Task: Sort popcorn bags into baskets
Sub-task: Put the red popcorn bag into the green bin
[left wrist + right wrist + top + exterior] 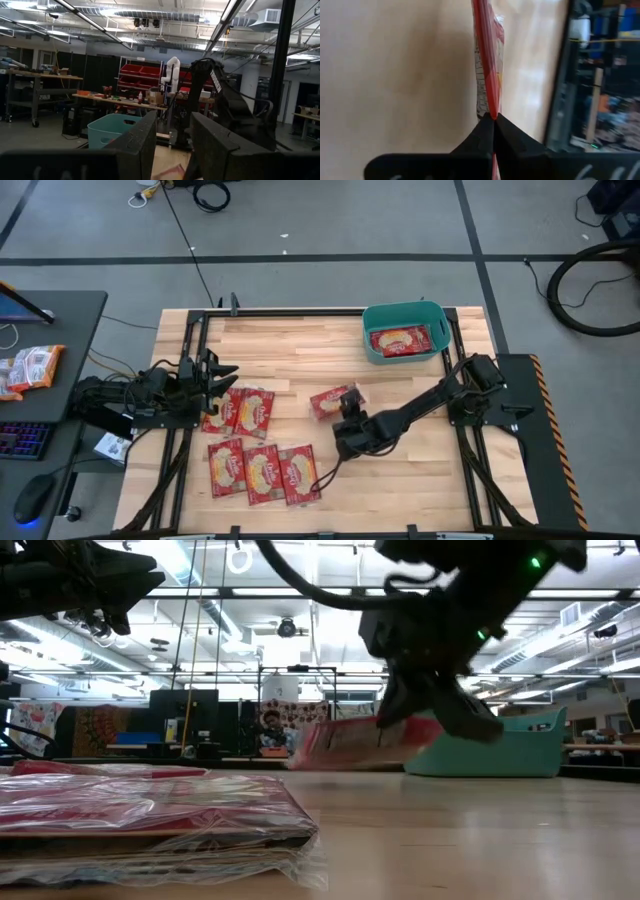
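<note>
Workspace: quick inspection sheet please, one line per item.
Surface: light wooden table top, black frame.
Job's things: teal plastic tub holds red popcorn packets; several red packets lie front-left.
Clutter: orange-and-white snack bag on side desk.
Grippers: right gripper shut on a single red packet mid-table; left gripper open over the packets.
Cables: black cable across floor.
Surroundings: red storage bins on shelving.
</note>
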Available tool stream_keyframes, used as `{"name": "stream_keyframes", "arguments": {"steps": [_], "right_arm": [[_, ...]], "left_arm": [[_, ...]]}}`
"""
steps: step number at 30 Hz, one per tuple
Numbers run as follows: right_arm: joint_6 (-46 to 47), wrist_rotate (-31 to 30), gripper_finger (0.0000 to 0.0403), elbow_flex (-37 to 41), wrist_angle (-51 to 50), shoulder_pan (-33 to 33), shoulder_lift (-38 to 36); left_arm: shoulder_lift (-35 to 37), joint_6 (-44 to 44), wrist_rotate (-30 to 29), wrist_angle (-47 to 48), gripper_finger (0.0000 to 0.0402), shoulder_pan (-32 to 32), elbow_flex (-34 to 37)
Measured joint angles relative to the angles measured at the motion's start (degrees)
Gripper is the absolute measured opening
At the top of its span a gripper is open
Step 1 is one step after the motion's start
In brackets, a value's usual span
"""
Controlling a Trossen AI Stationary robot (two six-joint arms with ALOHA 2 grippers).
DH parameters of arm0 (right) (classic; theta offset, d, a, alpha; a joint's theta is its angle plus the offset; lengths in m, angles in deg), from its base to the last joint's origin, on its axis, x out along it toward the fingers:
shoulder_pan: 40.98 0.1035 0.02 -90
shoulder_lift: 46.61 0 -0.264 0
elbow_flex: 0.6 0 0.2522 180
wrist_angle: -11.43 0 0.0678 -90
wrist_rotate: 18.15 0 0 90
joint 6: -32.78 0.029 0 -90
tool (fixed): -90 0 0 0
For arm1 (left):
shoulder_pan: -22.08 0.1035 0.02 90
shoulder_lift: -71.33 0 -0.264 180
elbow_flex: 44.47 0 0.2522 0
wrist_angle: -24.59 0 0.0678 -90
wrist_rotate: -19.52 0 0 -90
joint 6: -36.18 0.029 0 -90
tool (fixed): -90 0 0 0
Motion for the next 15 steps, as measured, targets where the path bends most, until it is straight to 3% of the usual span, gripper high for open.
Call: {"name": "stream_keyframes", "arguments": {"steps": [7, 15], "right_arm": [[4.1, -7.0, 0.0006, -6.2, -12.8, -0.6, 0.0], [17.2, -13.3, 0.0006, -7.9, -30.0, -2.2, -3.3]], "left_arm": [[0.0, 0.0, 0.0, 0.0, 0.0126, 0.0, 0.0], [0.0, 0.0, 0.0, 0.0, 0.0126, 0.0, 0.0]]}}
